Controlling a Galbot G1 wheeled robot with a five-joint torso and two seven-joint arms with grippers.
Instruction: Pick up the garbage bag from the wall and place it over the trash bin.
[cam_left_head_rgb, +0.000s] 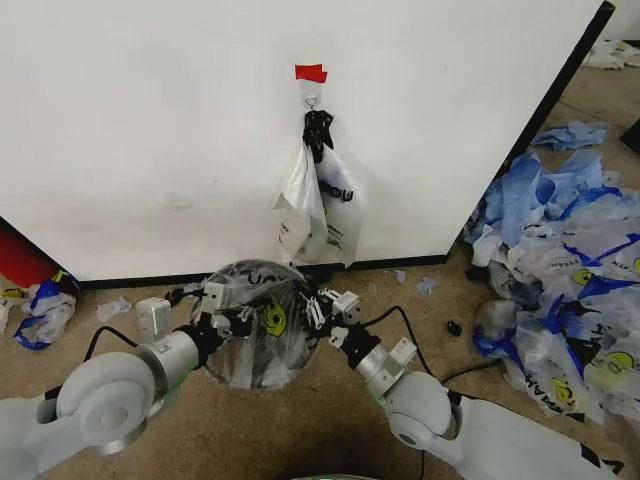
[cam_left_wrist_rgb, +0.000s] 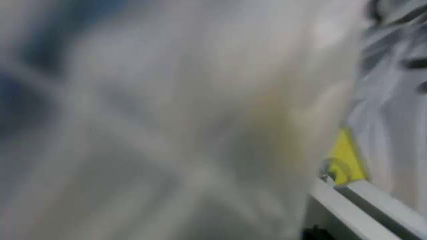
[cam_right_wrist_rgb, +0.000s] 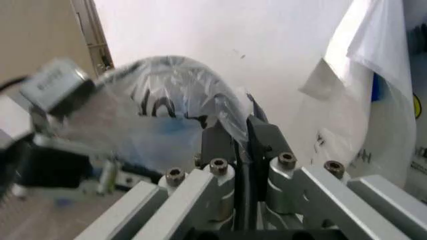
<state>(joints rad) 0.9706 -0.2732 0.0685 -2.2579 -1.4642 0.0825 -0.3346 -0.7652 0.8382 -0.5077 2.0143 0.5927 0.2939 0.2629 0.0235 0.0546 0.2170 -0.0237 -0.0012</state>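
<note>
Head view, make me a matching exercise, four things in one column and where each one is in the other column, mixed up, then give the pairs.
Things:
1. red tape
2. hanging bags
3. garbage bag
4. bag pile

Places:
A. on the floor, on the robot's right
B. spread over the bin, between the left gripper and the right gripper
C. on the wall, just above the hook
D. dangling from the hook

Pairs: 1-C, 2-D, 3-B, 4-A
</note>
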